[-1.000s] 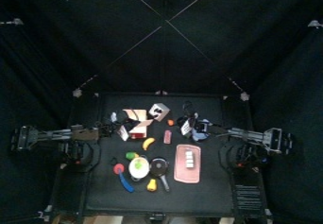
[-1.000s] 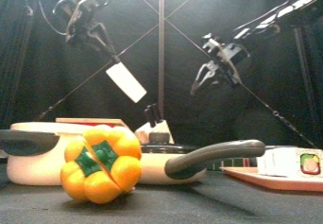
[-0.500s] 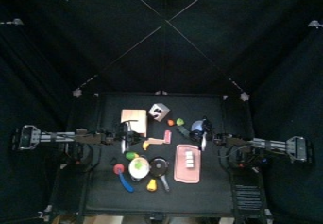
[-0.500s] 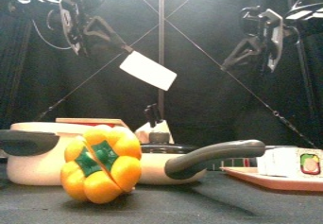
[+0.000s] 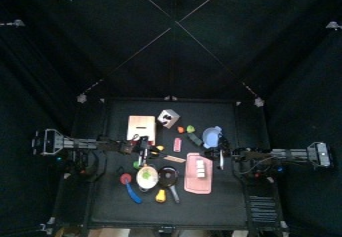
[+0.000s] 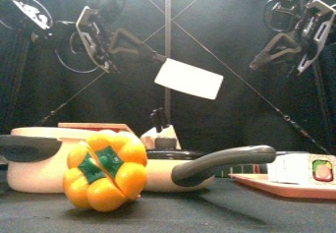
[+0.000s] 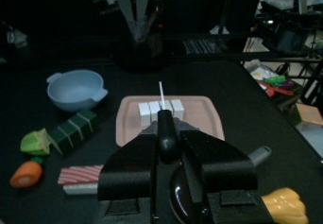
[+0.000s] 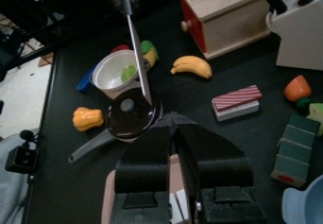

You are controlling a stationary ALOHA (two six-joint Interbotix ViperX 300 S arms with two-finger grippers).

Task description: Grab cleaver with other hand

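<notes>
White-bladed cleaver (image 6: 192,79) is held aloft over the counter (image 5: 221,206), its handle pinched by the left gripper (image 6: 116,42). The right gripper (image 6: 292,42), jaws narrowly parted and empty, must be brought across to the handle.

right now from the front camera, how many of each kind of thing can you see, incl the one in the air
pepper: 1
pot: 1
pan: 1
board with sushi: 1
knife block: 1
cleaver: 1
total: 6
</notes>
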